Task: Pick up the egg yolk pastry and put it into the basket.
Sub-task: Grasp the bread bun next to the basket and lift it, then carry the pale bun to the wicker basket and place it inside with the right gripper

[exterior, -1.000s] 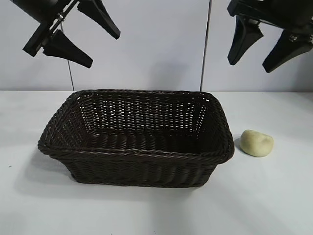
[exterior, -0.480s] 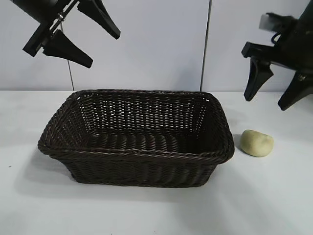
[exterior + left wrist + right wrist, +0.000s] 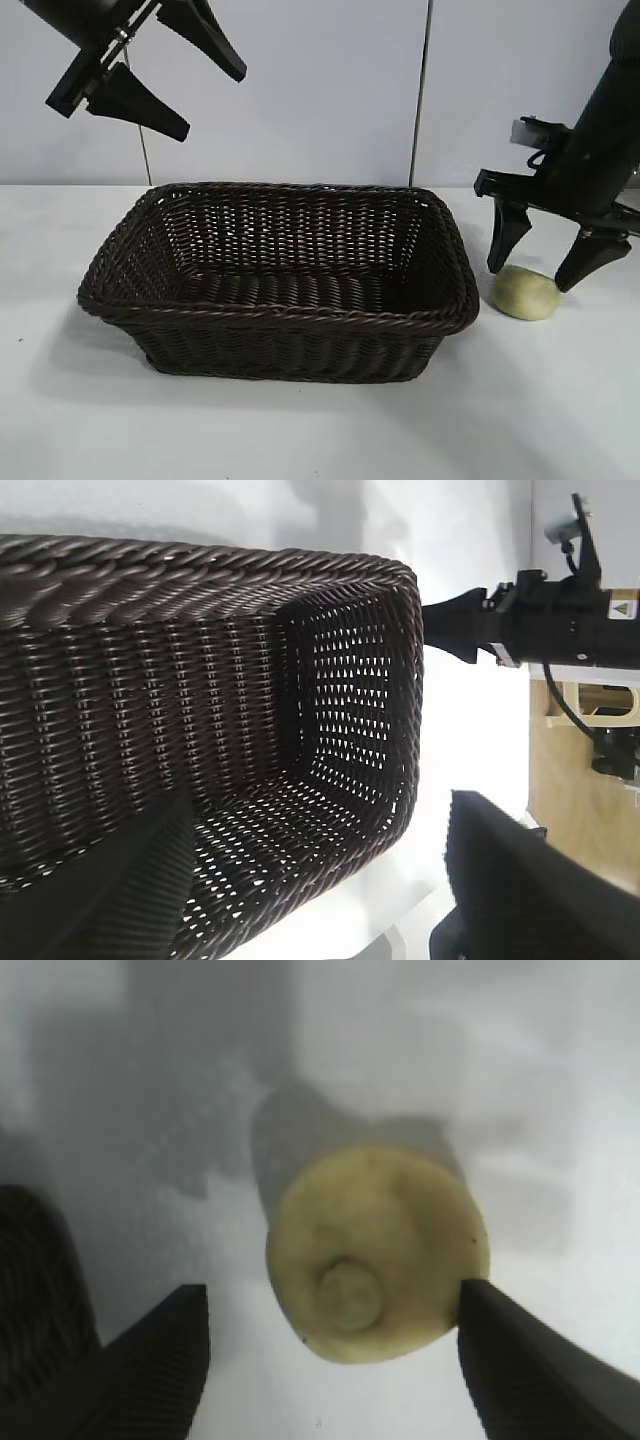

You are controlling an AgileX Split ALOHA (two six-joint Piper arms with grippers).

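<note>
The egg yolk pastry [image 3: 526,293] is a pale yellow lump on the white table, just right of the basket [image 3: 280,320]. My right gripper [image 3: 538,275] is open, low over the pastry, with one finger at each side of it. In the right wrist view the pastry [image 3: 375,1255] lies between the two fingers; one fingertip [image 3: 485,1305] sits at its edge and the other stands apart. My left gripper [image 3: 175,75] hangs open and empty high above the basket's left end. The left wrist view looks into the empty basket [image 3: 200,580].
The white table [image 3: 320,430] stretches in front of the basket and to both sides. A grey wall with a vertical seam [image 3: 420,90] stands behind. The table edge and a wooden floor [image 3: 570,780] show in the left wrist view.
My right gripper has come down from high at the right to just over the pastry, fingers open. The left arm, the basket and the pastry have not moved.
</note>
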